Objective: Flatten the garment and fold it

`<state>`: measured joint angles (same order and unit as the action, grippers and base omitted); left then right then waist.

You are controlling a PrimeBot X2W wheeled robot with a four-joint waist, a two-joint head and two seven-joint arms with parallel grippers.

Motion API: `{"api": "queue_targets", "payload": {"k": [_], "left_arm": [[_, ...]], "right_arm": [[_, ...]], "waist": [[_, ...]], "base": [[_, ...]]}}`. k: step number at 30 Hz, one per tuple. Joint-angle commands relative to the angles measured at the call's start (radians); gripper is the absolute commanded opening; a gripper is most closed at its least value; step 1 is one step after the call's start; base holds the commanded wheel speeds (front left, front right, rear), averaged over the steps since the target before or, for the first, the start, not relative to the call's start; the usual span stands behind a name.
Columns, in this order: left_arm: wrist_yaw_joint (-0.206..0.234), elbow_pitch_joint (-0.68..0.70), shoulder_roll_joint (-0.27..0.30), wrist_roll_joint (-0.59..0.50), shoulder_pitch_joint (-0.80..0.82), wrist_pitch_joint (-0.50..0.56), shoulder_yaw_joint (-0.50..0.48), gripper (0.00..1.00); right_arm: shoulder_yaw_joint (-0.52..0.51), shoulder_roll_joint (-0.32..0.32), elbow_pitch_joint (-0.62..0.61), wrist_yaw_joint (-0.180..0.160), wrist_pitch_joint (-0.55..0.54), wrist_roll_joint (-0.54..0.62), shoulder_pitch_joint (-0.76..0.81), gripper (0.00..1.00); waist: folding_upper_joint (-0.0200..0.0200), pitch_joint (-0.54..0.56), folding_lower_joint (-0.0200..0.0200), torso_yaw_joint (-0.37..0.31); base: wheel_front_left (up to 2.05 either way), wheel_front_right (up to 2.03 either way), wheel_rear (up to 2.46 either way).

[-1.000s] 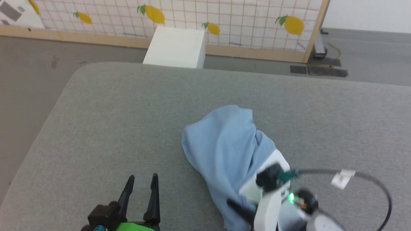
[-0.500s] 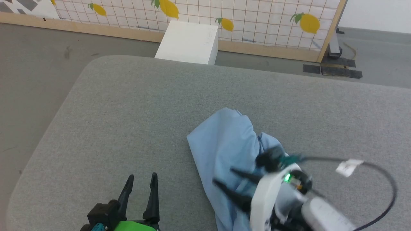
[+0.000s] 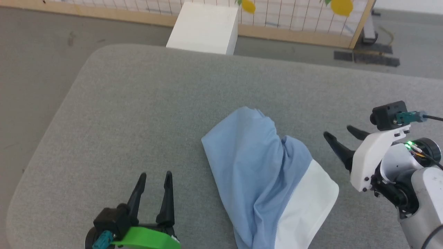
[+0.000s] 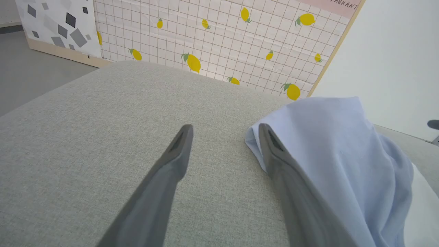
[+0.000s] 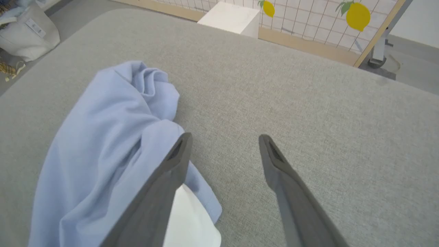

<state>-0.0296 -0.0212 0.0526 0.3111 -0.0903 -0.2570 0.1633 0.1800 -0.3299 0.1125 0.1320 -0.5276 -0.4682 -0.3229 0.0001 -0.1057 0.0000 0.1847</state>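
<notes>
The garment [image 3: 256,173] lies bunched on the grey surface [image 3: 138,103], reaching its near edge (a white panel shows on its right side). The right gripper [image 3: 337,131] hangs just beside it toward the right edge, fingers spread and empty. The left gripper [image 3: 154,175], likewise spread, sits by the near edge.

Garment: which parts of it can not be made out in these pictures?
- Garment front: head view, bunched folds hide it.
- Its near end: head view, cut by bottom edge.
- Its left edge: left wrist view, partly behind left gripper's finger.
- White panel: right wrist view, partly behind right gripper's finger.
</notes>
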Motion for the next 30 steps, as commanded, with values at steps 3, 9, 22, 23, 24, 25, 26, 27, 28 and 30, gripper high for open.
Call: {"api": "queue_targets", "payload": {"k": [3, 9, 22, 23, 24, 25, 26, 27, 28, 30], "left_arm": [[0.005, 0.019, -0.002, 0.004, 0.034, -0.005, 0.003, 1.0], [0.01, 0.029, -0.002, 0.007, 0.066, -0.005, 0.025, 1.0], [0.018, 0.019, -0.002, 0.01, 0.071, -0.005, 0.015, 1.0], [0.017, 0.018, -0.002, 0.009, 0.069, -0.005, 0.012, 1.0], [0.016, 0.016, -0.002, 0.005, 0.067, -0.005, 0.009, 1.0], [0.015, 0.015, -0.002, 0.003, 0.064, -0.005, 0.006, 1.0], [0.014, 0.014, -0.002, 0.002, 0.061, -0.005, 0.003, 1.0], [0.013, 0.013, -0.002, 0.0, 0.058, -0.005, 0.001, 1.0], [0.011, 0.012, -0.002, -0.001, 0.053, -0.005, -0.002, 1.0], [0.007, 0.01, -0.002, -0.006, 0.044, -0.005, -0.005, 1.0]], "right_arm": [[0.034, -0.027, 0.046, -0.001, -0.069, -0.01, -0.031, 1.0], [0.131, -0.074, 0.118, -0.001, -0.106, -0.042, -0.048, 1.0], [0.296, -0.121, 0.203, -0.001, -0.035, -0.075, -0.056, 0.0], [0.292, -0.118, 0.207, -0.001, -0.016, -0.069, -0.065, 0.0], [0.285, -0.114, 0.209, -0.001, 0.008, -0.067, -0.076, 0.0], [0.271, -0.108, 0.21, -0.001, 0.028, -0.071, -0.085, 0.0], [0.25, -0.101, 0.209, -0.001, 0.054, -0.076, -0.097, 0.0], [0.232, -0.095, 0.208, -0.001, 0.074, -0.08, -0.108, 0.0], [0.207, -0.088, 0.203, -0.001, 0.095, -0.086, -0.12, 0.0], [0.155, -0.083, 0.192, -0.001, 0.128, -0.094, -0.142, 0.0]], "waist": [[-0.0001, -0.063, 0.0, 0.021], [-0.0001, -0.102, 0.0, 0.055], [-0.0001, -0.094, 0.0, 0.075], [-0.0001, -0.088, 0.0, 0.069], [-0.0001, -0.079, 0.0, 0.061], [-0.0001, -0.072, 0.0, 0.055], [-0.0001, -0.062, 0.0, 0.045], [-0.0001, -0.053, 0.0, 0.037], [-0.0001, -0.042, 0.0, 0.025], [-0.0001, -0.024, 0.0, 0.005]], "base": [[0.0, 0.0, 0.0], [0.0, 0.0, 0.0], [0.0, 0.0, 0.0], [0.0, 0.0, 0.0], [0.0, 0.0, 0.0], [0.0, 0.0, 0.0], [0.0, 0.0, 0.0], [0.0, 0.0, 0.0], [0.0, 0.0, 0.0], [0.0, 0.0, 0.0]]}}
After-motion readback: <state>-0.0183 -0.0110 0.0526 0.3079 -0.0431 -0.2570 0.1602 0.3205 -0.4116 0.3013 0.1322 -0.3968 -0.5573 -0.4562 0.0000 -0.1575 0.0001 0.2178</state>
